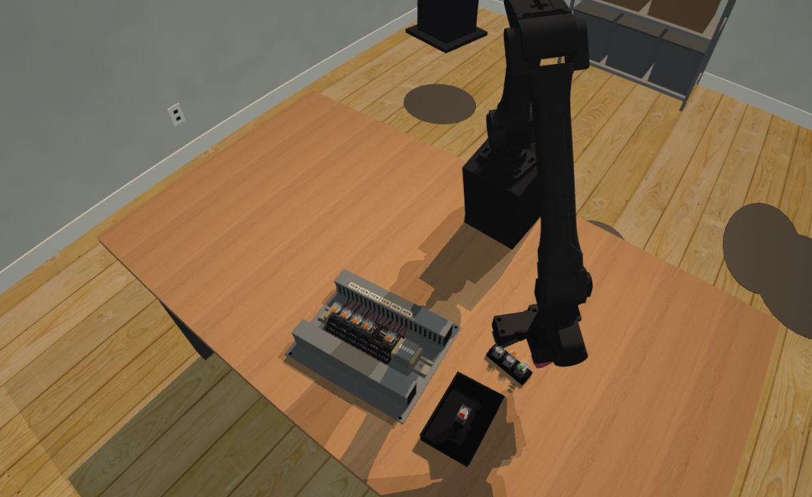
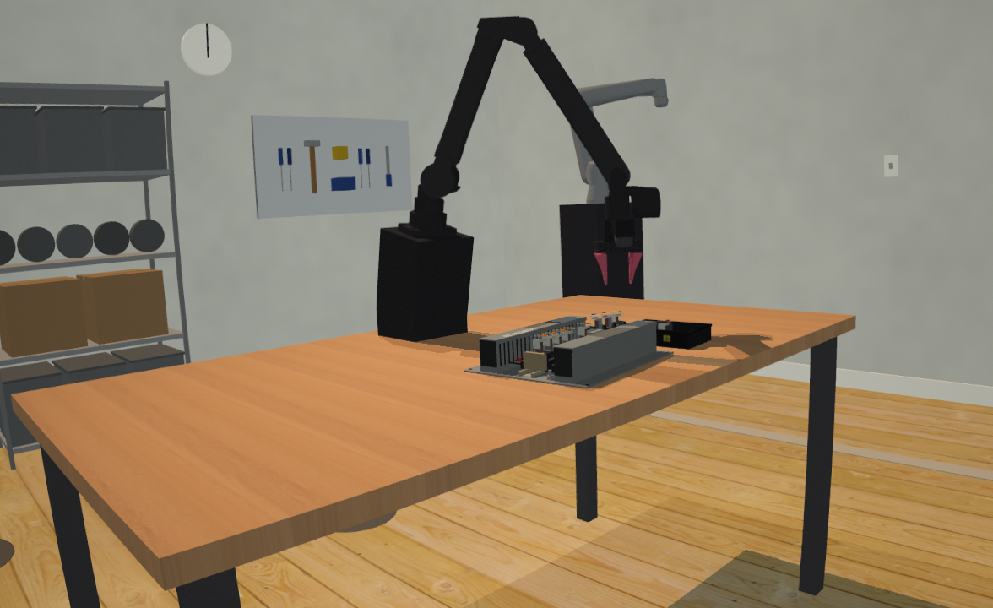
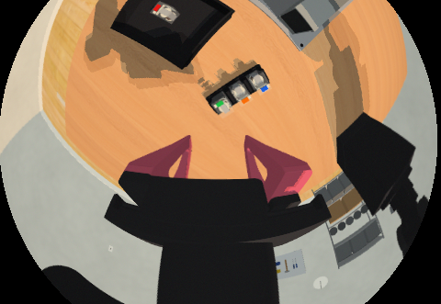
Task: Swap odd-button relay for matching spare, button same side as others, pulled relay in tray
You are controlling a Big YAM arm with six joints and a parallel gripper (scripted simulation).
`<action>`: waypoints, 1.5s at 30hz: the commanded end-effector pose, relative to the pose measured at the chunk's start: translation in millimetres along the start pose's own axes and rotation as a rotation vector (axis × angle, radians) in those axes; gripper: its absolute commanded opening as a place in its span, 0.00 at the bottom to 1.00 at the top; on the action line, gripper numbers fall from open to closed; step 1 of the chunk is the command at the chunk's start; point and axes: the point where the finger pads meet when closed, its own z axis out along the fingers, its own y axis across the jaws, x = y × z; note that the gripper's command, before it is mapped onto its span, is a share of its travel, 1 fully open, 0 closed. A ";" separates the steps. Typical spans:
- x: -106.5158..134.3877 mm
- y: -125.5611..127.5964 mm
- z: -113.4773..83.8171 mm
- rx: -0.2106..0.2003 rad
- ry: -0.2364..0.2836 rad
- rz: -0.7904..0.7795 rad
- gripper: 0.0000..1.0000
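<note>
Three spare relays, the orange-buttoned one (image 3: 239, 91) central, wait in their holder (image 3: 212, 106); the red-buttoned relay (image 1: 462, 414) (image 3: 164, 13) already lies in the tray (image 1: 440, 450) (image 3: 147, 43). Gripper (image 2: 618, 282) (image 3: 218, 140) fingers hang apart, holding nothing. Plugging in the matching spare remains.

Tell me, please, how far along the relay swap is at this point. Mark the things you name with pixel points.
Done: the red-button relay (image 1: 462, 414) (image 3: 165, 13) lies in the tray (image 1: 434, 411) (image 3: 148, 42). In hand: nothing; the gripper (image 2: 618, 283) (image 3: 218, 140) is open above the table. Left: the orange-button spare (image 1: 509, 359) (image 3: 238, 91), in its holder, must fill the gap in the orange-button row, plugged fully in, then be released.
</note>
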 end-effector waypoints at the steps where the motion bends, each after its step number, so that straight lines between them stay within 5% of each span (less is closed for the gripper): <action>1: -5.2 18.8 -13.9 -0.048 -0.010 -0.162 0.59; 23: -5.8 19.6 -14.1 -0.048 -0.015 -0.401 0.59; 34: -5.8 19.9 -14.3 -0.046 -0.024 -0.733 0.59; 45: -5.8 20.1 -14.3 -0.046 -0.025 -0.776 0.59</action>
